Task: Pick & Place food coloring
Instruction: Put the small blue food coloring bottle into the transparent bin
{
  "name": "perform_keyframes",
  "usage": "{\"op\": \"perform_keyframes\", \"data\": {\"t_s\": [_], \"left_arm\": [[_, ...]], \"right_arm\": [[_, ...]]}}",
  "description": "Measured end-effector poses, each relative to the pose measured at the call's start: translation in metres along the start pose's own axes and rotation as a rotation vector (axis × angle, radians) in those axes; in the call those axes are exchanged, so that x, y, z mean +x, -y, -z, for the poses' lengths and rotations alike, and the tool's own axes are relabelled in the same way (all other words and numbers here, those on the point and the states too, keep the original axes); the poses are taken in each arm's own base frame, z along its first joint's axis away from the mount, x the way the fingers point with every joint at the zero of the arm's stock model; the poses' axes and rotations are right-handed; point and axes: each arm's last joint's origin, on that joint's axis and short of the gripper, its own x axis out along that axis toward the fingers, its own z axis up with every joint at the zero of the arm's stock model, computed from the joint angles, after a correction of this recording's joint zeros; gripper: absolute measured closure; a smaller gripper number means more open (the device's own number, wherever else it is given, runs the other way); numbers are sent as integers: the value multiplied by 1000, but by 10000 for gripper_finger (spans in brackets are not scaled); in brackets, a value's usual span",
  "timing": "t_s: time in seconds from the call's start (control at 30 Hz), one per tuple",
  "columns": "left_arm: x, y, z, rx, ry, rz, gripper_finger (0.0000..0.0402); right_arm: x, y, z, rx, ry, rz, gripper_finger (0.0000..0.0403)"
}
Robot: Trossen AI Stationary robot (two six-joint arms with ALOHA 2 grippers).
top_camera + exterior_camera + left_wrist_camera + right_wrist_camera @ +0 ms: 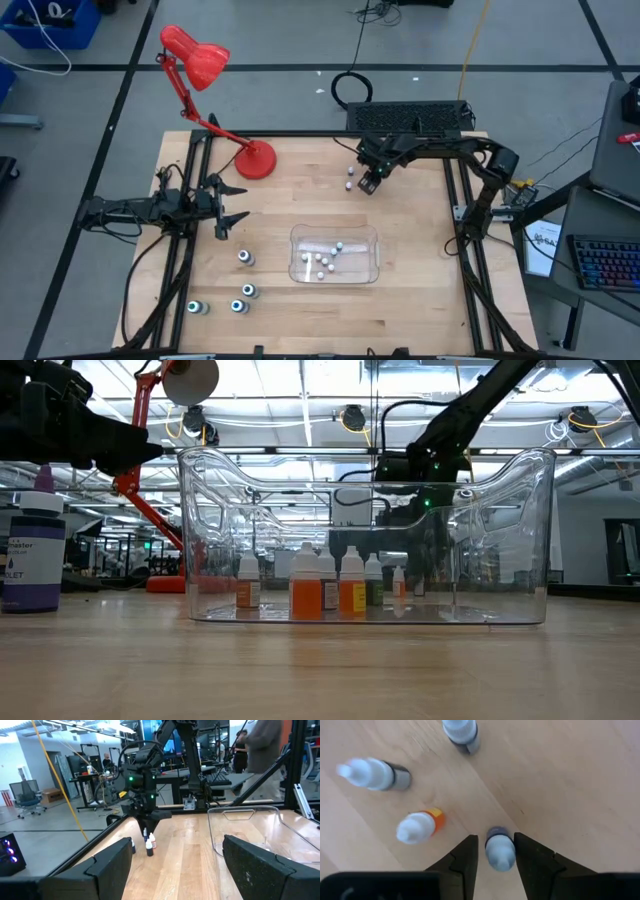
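My right gripper [493,857] is down at the far side of the light wooden table [420,300], near the back edge, and between my two dark fingers [466,857] stands a tiny white-capped food coloring bottle with a dark blue-violet body [498,847] — my jaws are part open on either side of it, not yet pressing its sides, bottle upright on the wood. Just beside it stand three more little bottles: an orange-bodied one [420,824], a grey-dark one [375,774] and another dark one [462,732], all apart from my fingers.

Mid-table sits the clear plastic tray [372,240] — inside it a cluster of small bottles [325,585], orange ones side by side at the front, whitish tips up. Nearer the front left of the table stand four slightly larger bottles with teal tops [245,257], well apart from the tray; one shows up close in the low view as a violet-labelled bottle [32,555].

My left gripper [175,865] hangs over the left edge of the table, jaws spread wide, nothing between them. A red desk lamp [205,70] stands at the far left corner. A person [265,755] is in the room beyond.
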Motion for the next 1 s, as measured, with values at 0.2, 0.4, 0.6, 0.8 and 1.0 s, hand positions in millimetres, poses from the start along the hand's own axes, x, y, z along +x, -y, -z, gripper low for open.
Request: {"op": "perform_keyframes", "data": {"t_s": [0.2,0.4,0.6,0.8,1.0], "left_arm": [[0,0,0,0,0,0,96],[0,0,0,0,0,0,96],[0,0,0,0,0,0,96],[0,0,0,0,0,0,96],[0,0,0,0,0,0,96]], "right_arm": [[-5,0,0,3,7,-1,289],[-5,0,2,10,-11,1,289],[-5,0,2,7,-11,1,289],[-5,0,2,7,-7,0,293],[-5,0,1,6,-2,0,304]]}}
